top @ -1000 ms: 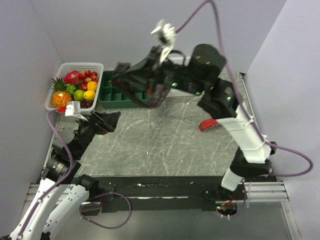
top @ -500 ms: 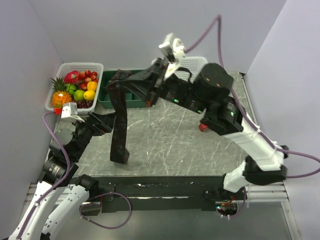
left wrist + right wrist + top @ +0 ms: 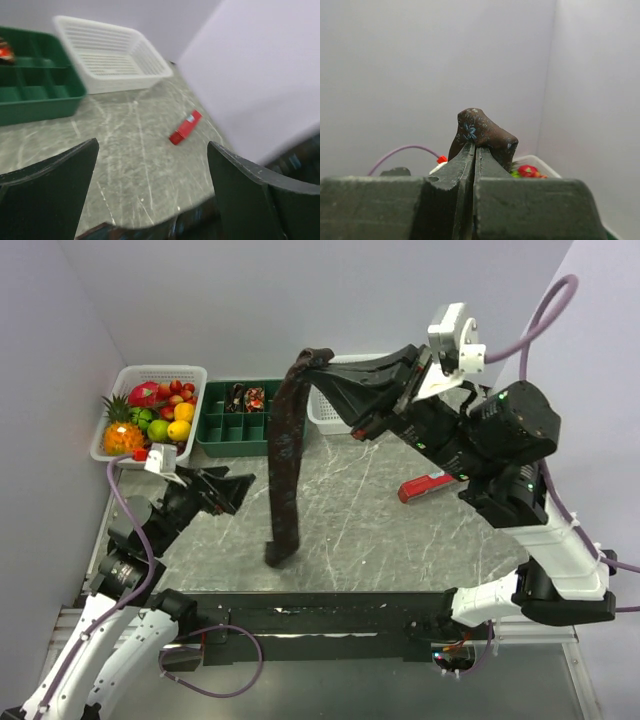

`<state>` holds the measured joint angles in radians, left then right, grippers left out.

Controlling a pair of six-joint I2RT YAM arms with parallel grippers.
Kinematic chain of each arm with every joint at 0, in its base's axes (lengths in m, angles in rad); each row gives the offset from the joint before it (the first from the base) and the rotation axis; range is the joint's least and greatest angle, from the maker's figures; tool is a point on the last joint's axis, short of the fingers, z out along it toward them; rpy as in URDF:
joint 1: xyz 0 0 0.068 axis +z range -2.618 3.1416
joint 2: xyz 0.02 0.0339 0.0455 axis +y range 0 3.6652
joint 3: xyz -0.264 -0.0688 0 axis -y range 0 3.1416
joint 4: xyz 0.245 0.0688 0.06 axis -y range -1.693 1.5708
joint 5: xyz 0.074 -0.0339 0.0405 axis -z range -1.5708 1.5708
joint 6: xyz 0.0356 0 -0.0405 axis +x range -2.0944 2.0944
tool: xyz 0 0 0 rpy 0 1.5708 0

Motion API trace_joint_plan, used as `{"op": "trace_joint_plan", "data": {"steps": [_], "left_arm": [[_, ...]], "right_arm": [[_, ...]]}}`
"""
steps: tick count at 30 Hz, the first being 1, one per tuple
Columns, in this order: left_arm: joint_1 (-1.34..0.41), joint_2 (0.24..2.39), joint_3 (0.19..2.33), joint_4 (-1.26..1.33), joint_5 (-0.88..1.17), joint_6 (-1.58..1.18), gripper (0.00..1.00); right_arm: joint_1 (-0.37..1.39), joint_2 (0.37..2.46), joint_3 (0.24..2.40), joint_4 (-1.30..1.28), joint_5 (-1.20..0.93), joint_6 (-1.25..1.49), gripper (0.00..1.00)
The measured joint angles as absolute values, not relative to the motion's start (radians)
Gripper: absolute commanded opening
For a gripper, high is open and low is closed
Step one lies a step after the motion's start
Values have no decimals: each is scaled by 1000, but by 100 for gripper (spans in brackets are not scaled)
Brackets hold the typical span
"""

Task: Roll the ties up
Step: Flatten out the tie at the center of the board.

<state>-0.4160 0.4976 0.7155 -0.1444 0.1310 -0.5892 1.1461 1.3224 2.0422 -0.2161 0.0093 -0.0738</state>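
Note:
A dark brown patterned tie point(image 3: 285, 470) hangs straight down from my right gripper point(image 3: 320, 360), which is shut on its top end high above the table. Its lower end point(image 3: 281, 552) hangs over the marble table near the front middle; I cannot tell if it touches. In the right wrist view the jaws are pressed together on the tie's bunched end point(image 3: 482, 132). My left gripper point(image 3: 232, 490) is open and empty at the left, well above the table, pointing toward the hanging tie. In the left wrist view its fingers point(image 3: 50, 195) stand wide apart. Rolled ties point(image 3: 246, 397) lie in the green tray.
A green compartment tray point(image 3: 222, 432) sits at the back, a white basket point(image 3: 330, 418) beside it, and a fruit basket point(image 3: 150, 415) at back left. A red flat bar point(image 3: 428, 485) lies on the table at the right, also in the left wrist view point(image 3: 185, 127).
My right gripper has swung right and higher with the tie, which now hangs farther right. My left gripper has shifted slightly right, still open.

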Motion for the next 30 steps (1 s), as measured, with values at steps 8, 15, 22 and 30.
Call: {"op": "trace_joint_plan", "data": {"steps": [8,15,22,30], "left_arm": [[-416,430,565,58,403,-538,96],[-419,515,465,173,484,-545,77],[-469,873,471,188,486,-544,8],[-659,1214,603,118,485,-508,1]], "right_arm": [[1129,1249,2022,-389,-163,-252,0],[1110,1033,1645,-429,-246,-321,0],[1105,791,1261,-409,-241,-273,0],[1101,662,1130,-392,-179,-197,0]]}}
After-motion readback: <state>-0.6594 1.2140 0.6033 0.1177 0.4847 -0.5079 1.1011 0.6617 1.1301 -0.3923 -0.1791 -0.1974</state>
